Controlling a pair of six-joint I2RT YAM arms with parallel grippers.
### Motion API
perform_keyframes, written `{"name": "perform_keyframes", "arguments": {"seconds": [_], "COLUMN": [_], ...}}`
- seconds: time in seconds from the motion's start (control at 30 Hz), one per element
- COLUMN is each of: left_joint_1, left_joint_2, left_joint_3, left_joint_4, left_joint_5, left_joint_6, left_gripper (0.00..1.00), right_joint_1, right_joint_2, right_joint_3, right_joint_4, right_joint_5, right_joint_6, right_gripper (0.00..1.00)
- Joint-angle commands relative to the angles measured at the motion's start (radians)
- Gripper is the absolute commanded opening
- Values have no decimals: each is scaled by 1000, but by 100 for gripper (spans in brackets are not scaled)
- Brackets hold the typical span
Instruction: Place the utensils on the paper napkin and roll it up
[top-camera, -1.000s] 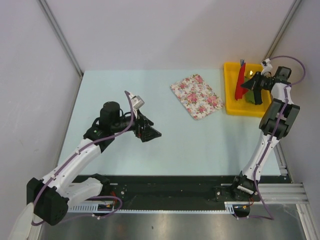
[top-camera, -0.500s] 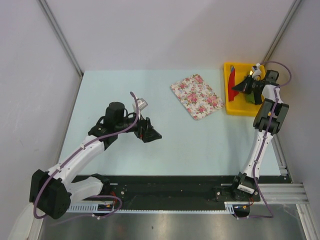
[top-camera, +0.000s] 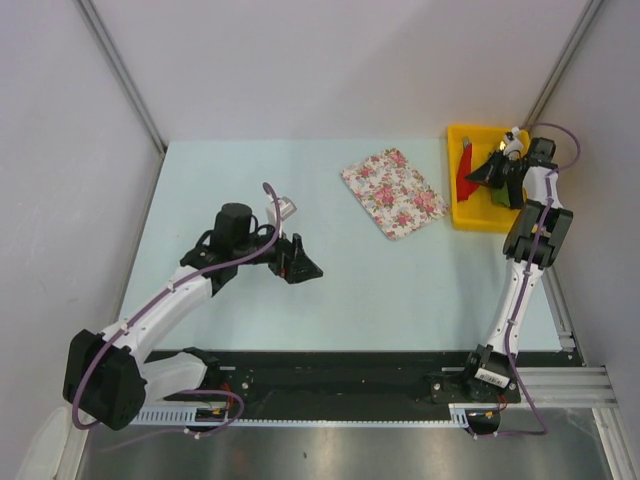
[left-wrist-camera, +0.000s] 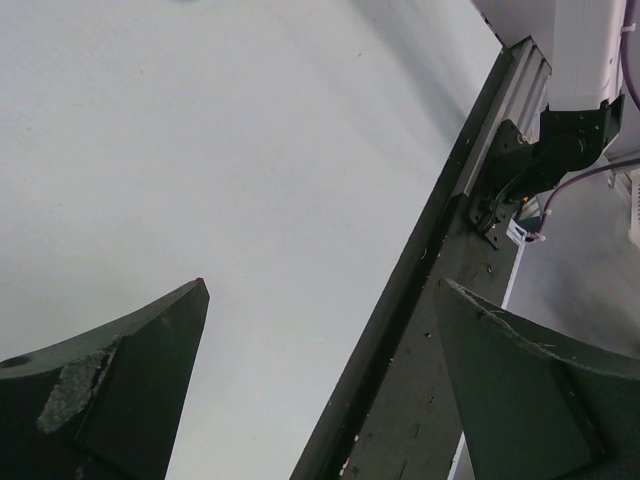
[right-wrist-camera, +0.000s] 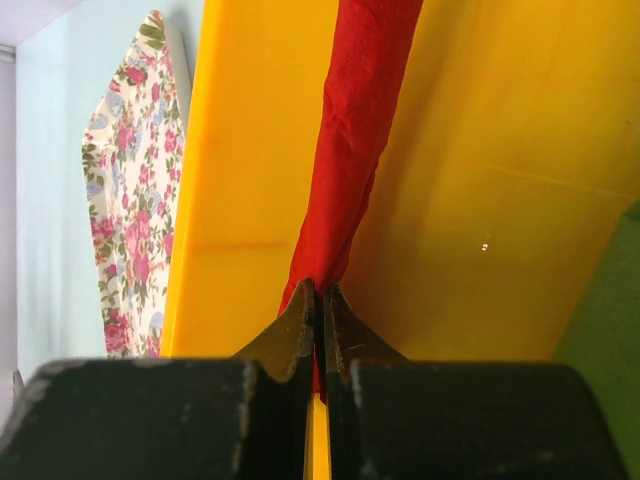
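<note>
The red paper napkin hangs bunched into a narrow strip inside the yellow bin. My right gripper is shut on its near end, the jaws pressed together on the red paper. From above, the napkin shows over the bin's left side, just left of the right gripper. My left gripper hovers over the left middle of the table; in its wrist view the left gripper is wide open with nothing between its jaws. The utensils show only as a grey end sticking out of the top of the napkin.
A floral cloth lies on the table left of the yellow bin, and its edge shows beside the bin wall. Something green lies in the bin to the right. A black rail runs along the table's near edge.
The right arm has moved down and slightly left over the bin, carrying the red napkin with it. The left arm has shifted only slightly.
</note>
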Motion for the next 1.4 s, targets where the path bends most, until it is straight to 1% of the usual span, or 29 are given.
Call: {"name": "perform_keyframes", "arguments": {"seconds": [0.0, 0.2, 0.3, 0.33, 0.4, 0.43, 0.5, 0.53, 0.57, 0.63, 0.7, 0.8, 0.87, 1.0, 1.1, 1.2, 1.23, 1.27, 1.33, 1.37], "left_joint_1": [17, 29, 29, 29, 31, 31, 31, 31, 31, 31, 31, 32, 34, 40, 43, 55, 64, 83, 106, 121], "left_joint_2": [-10, -7, -5, -2, -2, -1, -1, -1, -1, -4, -14, -31, -39, -53, -53, -47, -39, -34, -15, -5], "left_joint_3": [10, 10, 10, 12, 13, 16, 19, 24, 24, 28, 30, 27, 25, 22, 25, 41, 48, 56, 85, 100], "left_joint_4": [1, 5, 9, 9, 9, 9, 8, 6, 8, 0, -6, -15, -20, -29, -35, -58, -69, -80, -107, -124], "left_joint_5": [13, 17, 25, 24, 24, 24, 25, 25, 24, 16, -2, -39, -45, -49, -55, -65, -67, -71, -49, -29], "left_joint_6": [7, -1, -2, -2, -1, -1, -2, -2, -2, -2, -2, -6, -6, -3, 2, 4, 5, 7, 11, 16], "left_gripper": [99, 100, 100, 100, 100, 99, 100, 100, 100, 100, 100, 100, 99, 100, 100, 100, 100, 100, 100, 100], "right_joint_1": [29, 38, 42, 42, 45, 45, 46, 49, 48, 49, 49, 49, 49, 57, 57, 48, 42, 39, 31, 31], "right_joint_2": [27, 39, 38, 38, 32, 29, 16, 1, -7, -28, -42, -79, -117, -186, -212, -221, -228, -237, -273, -289], "right_joint_3": [85, 116, 115, 116, 115, 112, 93, 83, 75, 58, 56, 50, 20, -62, -100, -102, -100, -97, -97, -94], "right_joint_4": [-75, -115, -116, -116, -119, -122, -115, -110, -100, -89, -75, -50, -23, 20, 36, 28, 19, 14, 5, -1], "right_joint_5": [68, 101, 114, 131, 145, 159, 177, 188, 194, 211, 229, 249, 251, 259, 269, 265, 260, 259, 254, 250], "right_joint_6": [-33, -56, -54, -53, -62, -68, -83, -89, -92, -95, -97, -102, -117, -134, -132, -112, -109, -111, -114, -114], "right_gripper": [2, 2, 8, 15, 24, 32, 38, 46, 48, 58, 71, 76, 76, 62, 58, 58, 60, 63, 66, 70]}}
